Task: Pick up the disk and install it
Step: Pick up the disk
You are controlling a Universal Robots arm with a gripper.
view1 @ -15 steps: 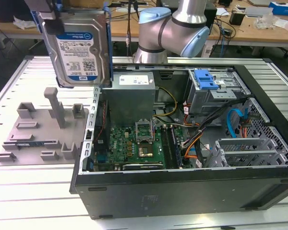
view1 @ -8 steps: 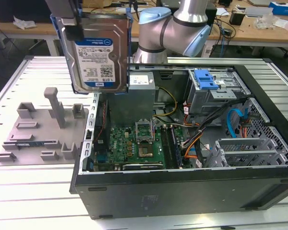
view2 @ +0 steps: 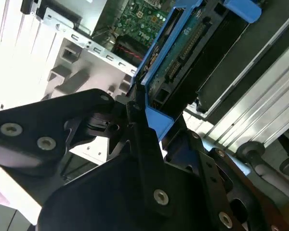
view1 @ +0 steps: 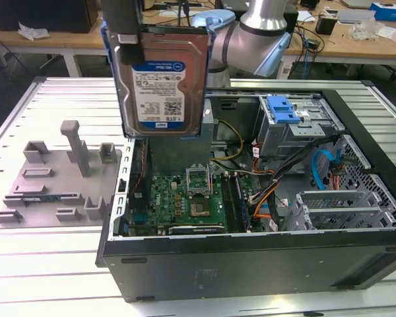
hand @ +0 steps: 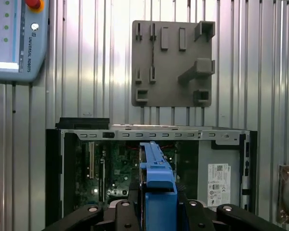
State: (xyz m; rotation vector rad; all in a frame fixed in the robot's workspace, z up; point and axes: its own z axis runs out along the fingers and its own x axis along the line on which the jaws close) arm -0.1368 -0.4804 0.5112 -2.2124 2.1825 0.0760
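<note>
Ribbed aluminium slats make up the table [view1: 53, 264], with cluttered wooden desks behind it. At the exterior view's left lies a flat grey tray [view1: 46, 178] with upright posts, and a thin memory stick sits in its slots.

Just to its right is the open computer case [view1: 251, 257]. Above the case's left end hangs the disk [view1: 164, 79], upright and off every surface, its white-and-blue label facing the camera and its blue carrier framing the edges. The pincer [view1: 125, 23] grips it from above. In the first wrist view the dark fingers [hand: 127, 211] press against either side of the blue carrier, clamped tight on the disk [hand: 158, 173], and the second wrist view shows the same firm hold on the bracket's end. The grey arm [view1: 264, 33] reaches in from behind.

Below the disk lies the motherboard [view1: 185, 198]. Further to the exterior view's right stands the metal drive cage [view1: 297, 135], with a blue latch [view1: 282, 109] on top and loose cables beside it.

Picking up looks finished, since the disk is lifted and carried over the case. Installing is not done, as the disk sits in no bay and touches nothing in the case.
</note>
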